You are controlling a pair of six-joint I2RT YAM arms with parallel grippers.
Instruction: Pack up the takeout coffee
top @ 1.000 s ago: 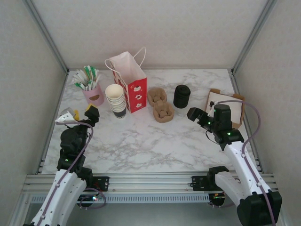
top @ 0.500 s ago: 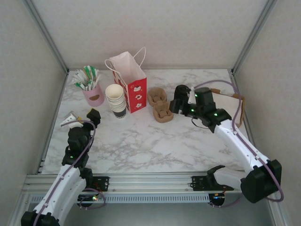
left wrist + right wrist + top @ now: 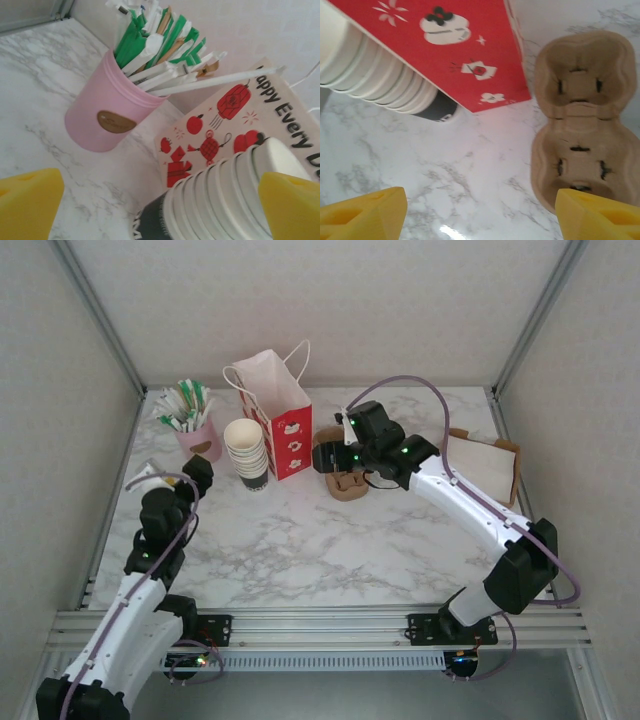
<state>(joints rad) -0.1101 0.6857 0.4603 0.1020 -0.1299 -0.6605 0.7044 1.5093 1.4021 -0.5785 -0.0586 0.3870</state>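
The takeout coffee, a cup with a black lid and an olive-green body, is out of view. My left gripper (image 3: 172,476) hangs open at the table's left side, and in the left wrist view (image 3: 160,210) it faces the stack of lidless cream cups (image 3: 225,200). My right gripper (image 3: 322,457) is open above the brown pulp cup carriers (image 3: 345,480). In the right wrist view (image 3: 480,215) bare marble lies between its yellow fingertips (image 3: 362,215), with a carrier (image 3: 585,125) to the right. The red and white paper bag (image 3: 282,412) stands upright and open.
A pink holder (image 3: 198,443) full of wrapped straws stands at the back left. The cream cup stack (image 3: 247,452) sits beside the bag. A cardboard tray with white napkins (image 3: 480,465) lies at the right edge. My right arm covers the spot to the right of the carriers.
My right arm has swung from the right side of the table leftward, over the black lid stack, to the carriers. My left gripper has shifted slightly toward the cup stack.
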